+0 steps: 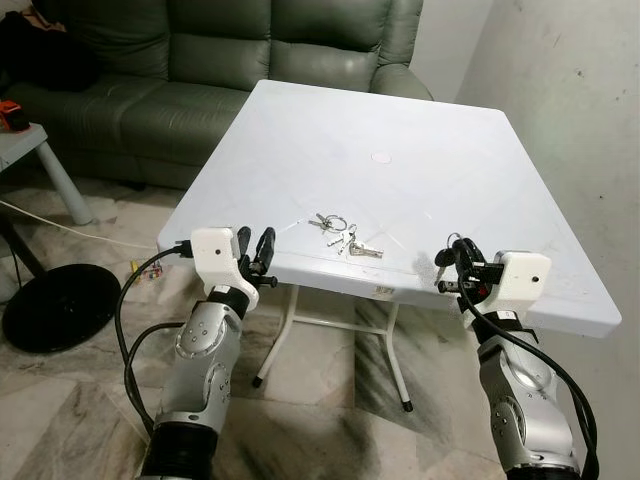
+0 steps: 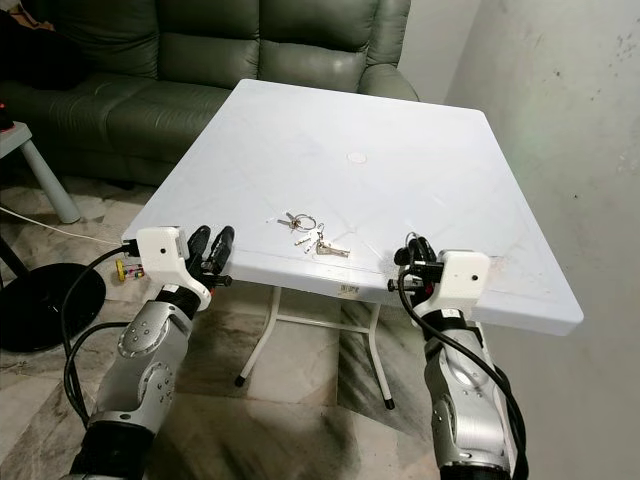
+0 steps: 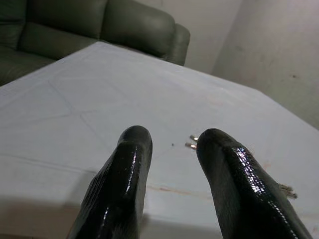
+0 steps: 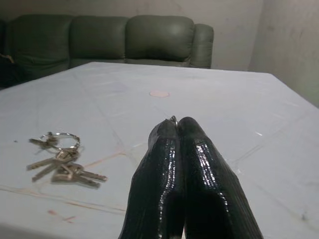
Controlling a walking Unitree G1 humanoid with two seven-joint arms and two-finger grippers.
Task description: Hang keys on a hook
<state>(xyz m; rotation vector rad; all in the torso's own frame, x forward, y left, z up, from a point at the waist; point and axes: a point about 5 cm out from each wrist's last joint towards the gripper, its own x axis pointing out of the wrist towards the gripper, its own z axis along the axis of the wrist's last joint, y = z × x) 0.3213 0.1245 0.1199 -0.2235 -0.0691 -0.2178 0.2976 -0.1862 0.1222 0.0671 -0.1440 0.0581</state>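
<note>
The bunch of keys (image 1: pixel 340 236) lies flat on the white folding table (image 1: pixel 430 150), close to its near edge and roughly midway along it, rings and blades fanned out loosely. The left gripper (image 1: pixel 256 252) hovers at the near edge toward the table's near-left corner, its two black fingers (image 3: pixel 124 179) spread apart with daylight between them. The right gripper (image 1: pixel 452 262) sits at the same edge, over toward the near-right corner, its fingers pressed together, a small ring with a key on it caught between them. The keys lie between the two, a little nearer the left one.

Handling, as I judge it: a light, hard metal cluster, loose-jointed, so it will swing and jingle once lifted, and the smooth blades could slip on smooth fingers. The rings look like the best hold, since one ring must stay free to drop over a hook; a pinch across a flat blade lying on the tabletop looks awkward, with little for a finger to get under.

Room to work: the tabletop around the keys is bare, with only a small round mark (image 1: pixel 381 157) near its middle, so either claw can come in over the near edge. A green sofa (image 1: pixel 220 60) stands behind the far edge, a pale wall (image 1: pixel 570 90) runs along the right edge, and a round black base (image 1: pixel 60 305) sits on the floor to the left. No hook can be made out from here.
</note>
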